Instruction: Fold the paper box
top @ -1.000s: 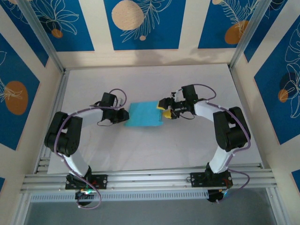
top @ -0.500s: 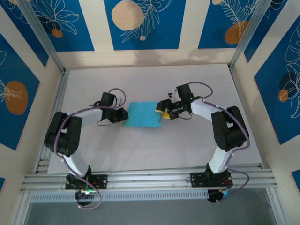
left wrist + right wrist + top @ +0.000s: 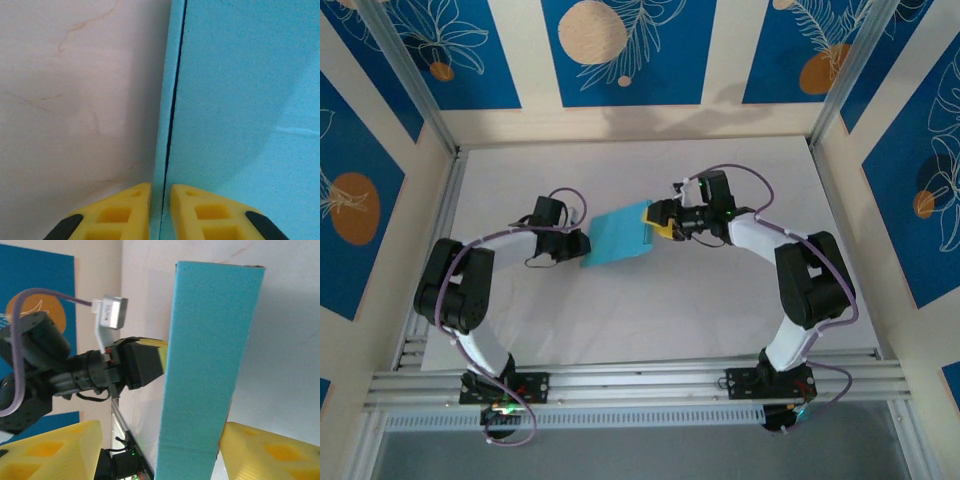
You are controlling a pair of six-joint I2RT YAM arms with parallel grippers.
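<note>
From above, the light-blue paper box [image 3: 617, 238] lies mid-table with its long axis running 8 to 2 o'clock. The left gripper [image 3: 578, 246] is at its 9 and the right gripper [image 3: 658, 221] at its 2. Left wrist: yellow fingers [image 3: 125, 210] pinch narrowly on a box wall. Right wrist: the box points to 12 between widely spread fingers [image 3: 55, 450]; I cannot tell what is inside.

One paper box [image 3: 618, 240], seemingly, and two grippers [image 3: 582, 243] [image 3: 656, 222].
</note>
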